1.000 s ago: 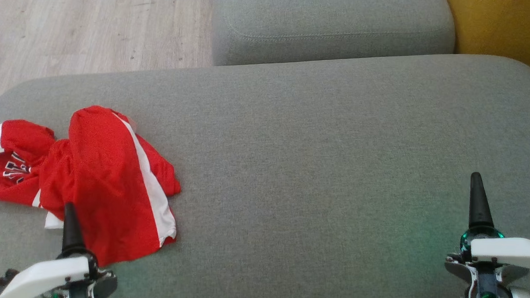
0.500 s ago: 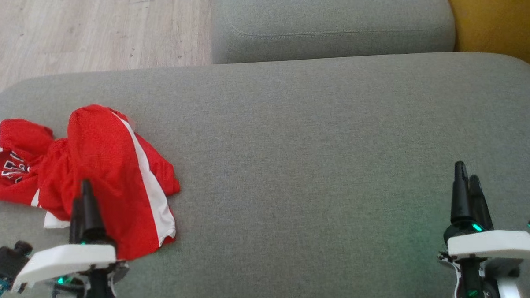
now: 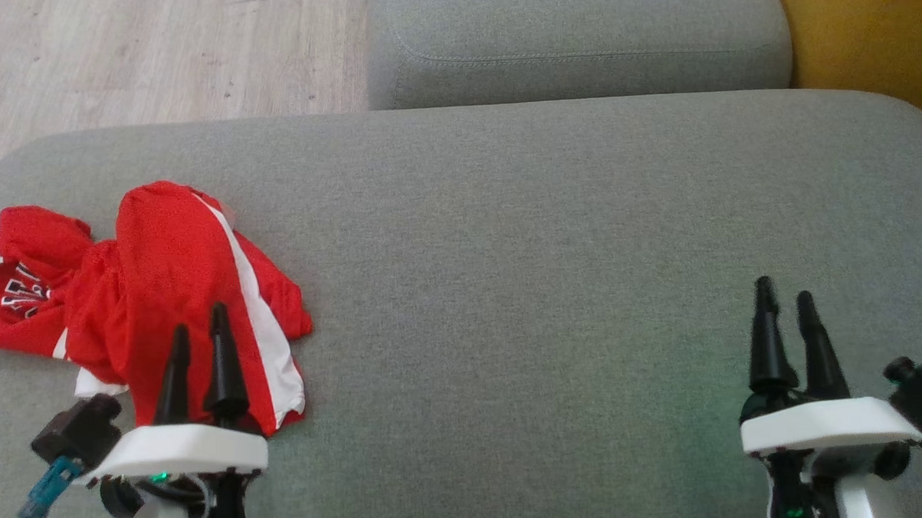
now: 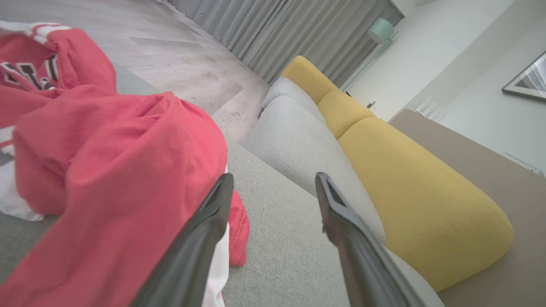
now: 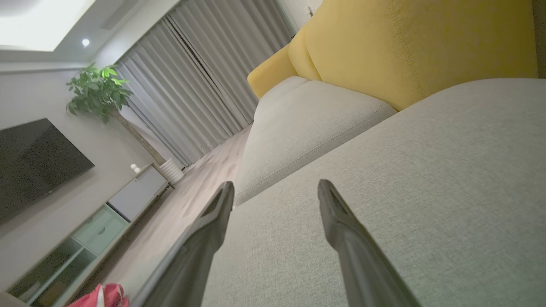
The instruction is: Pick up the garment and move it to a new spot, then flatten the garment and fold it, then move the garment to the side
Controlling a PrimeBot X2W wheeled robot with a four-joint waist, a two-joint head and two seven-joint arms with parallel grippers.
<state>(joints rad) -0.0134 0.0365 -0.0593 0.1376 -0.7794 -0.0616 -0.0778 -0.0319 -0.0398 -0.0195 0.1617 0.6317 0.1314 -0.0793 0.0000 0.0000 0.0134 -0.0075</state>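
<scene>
Garment (image 3: 161, 271) crumpled on grey cushion (image 3: 545, 254); wood floor (image 3: 131, 40) beyond.

Grey sofa (image 3: 554, 239), yellow backrest (image 4: 405, 170), wood floor (image 3: 131, 40), grey curtains (image 5: 200, 85).

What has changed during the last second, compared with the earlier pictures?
The left claw moved to the robot's right and forward, over the near edge of the red garment, and turned so both fingers show, apart. The right claw shifted to the robot's left and turned likewise. Nothing was gripped. The garment lies crumpled in the same place on the grey sofa seat.
</scene>
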